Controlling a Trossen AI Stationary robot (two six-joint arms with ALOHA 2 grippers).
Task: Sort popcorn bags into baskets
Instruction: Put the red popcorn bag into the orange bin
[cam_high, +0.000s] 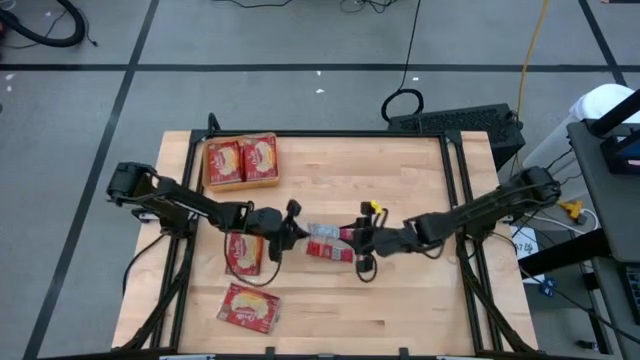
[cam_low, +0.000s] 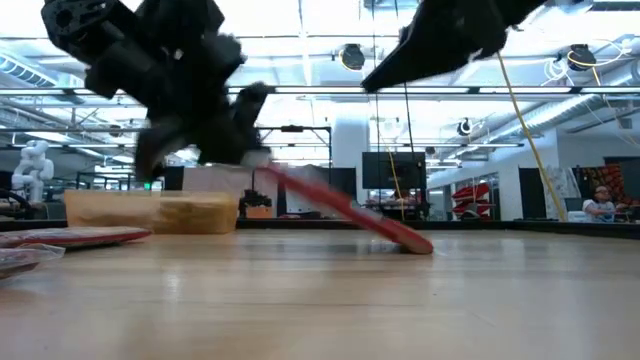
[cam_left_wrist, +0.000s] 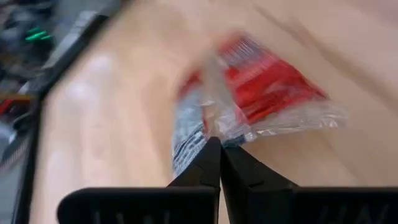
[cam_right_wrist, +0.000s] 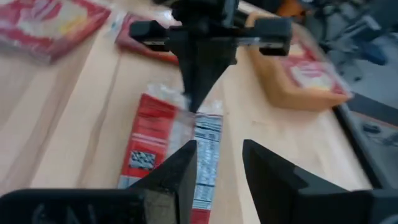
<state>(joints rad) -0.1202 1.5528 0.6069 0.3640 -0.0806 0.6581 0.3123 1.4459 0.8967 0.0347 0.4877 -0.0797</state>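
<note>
A red popcorn bag with a white label side lies at the table's middle between my two grippers. My left gripper comes from the left and is shut on the bag's near-left end. My right gripper stands open to the right of the bag and above it, touching nothing. The orange basket sits at the far left with two bags lying flat in it. My left gripper pinches the bag's clear crimped end seam between its two fingertips. The fingers slant down from the table's left. The bag is tilted: the held end is raised and the opposite end rests on the table.
Two more popcorn bags lie flat left of centre and near the front edge. The table's right half is bare wood. A black box stands beyond the far edge.
</note>
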